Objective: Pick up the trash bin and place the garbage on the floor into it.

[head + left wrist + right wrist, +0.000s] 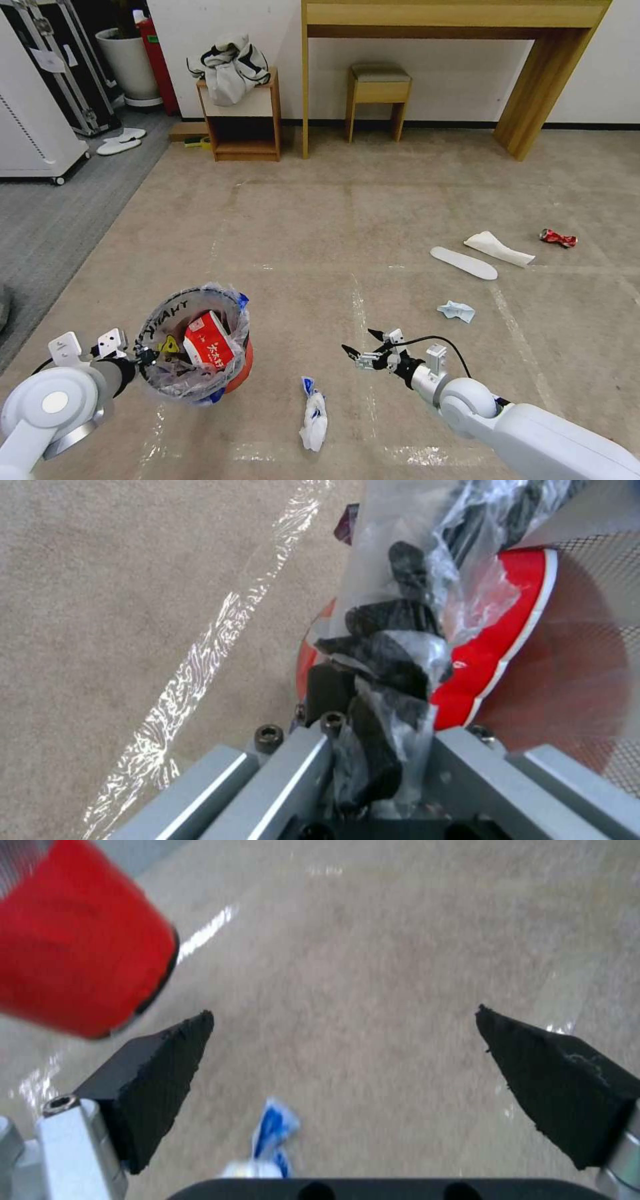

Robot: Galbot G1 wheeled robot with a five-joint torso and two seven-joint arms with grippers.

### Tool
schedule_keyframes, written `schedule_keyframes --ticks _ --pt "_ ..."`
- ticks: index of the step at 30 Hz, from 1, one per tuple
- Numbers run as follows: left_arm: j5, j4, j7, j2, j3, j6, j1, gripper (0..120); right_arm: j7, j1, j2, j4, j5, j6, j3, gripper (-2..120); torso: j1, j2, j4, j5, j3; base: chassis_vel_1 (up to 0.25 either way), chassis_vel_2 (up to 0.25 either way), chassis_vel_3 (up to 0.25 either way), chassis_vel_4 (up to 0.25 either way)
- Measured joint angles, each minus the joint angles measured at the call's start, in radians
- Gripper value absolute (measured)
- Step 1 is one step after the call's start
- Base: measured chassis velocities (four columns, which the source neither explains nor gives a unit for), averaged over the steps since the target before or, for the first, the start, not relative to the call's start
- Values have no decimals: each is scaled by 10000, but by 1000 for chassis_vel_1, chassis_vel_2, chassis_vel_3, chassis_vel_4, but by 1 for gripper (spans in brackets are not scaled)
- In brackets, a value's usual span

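Note:
The red trash bin [237, 370], lined with a clear printed bag, sits at the lower left of the beige floor [373, 220]. My left gripper [143, 355] is shut on its rim and bag; up close, the black fingers [393, 645] pinch plastic against the dark rim [493, 645]. A red-and-white carton [210, 343] lies inside. My right gripper [359, 341] hovers open over the carpet, right of the bin [73, 940], with nothing between its tips [343, 1012]. A white-blue wrapper [313, 413] [273, 1135] lies just below it. Farther right lie another wrapper [457, 311], a flat slipper [463, 262], a white tissue [499, 248] and a red can [558, 237].
A wooden desk [533, 80], a stool [379, 93] and a small cabinet [243, 127] holding a bag line the far wall. A white planter pot [130, 63], white slippers [120, 141] and a white unit [33, 127] stand on the grey carpet at the left.

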Motion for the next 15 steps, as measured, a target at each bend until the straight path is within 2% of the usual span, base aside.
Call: schedule_keyframes --ticks 7,15 --pt "70 0 -1 -133 37 10 10 0 499 118 -161 -38 -505 -370 -493 100 0 0 -1 1 0 0 0 0 0" --pt "169 -13 7 -357 75 18 3 0 -772 873 -365 -270 -846 -241 -1193 100 0 0 1 0 1 0 0 0 0"
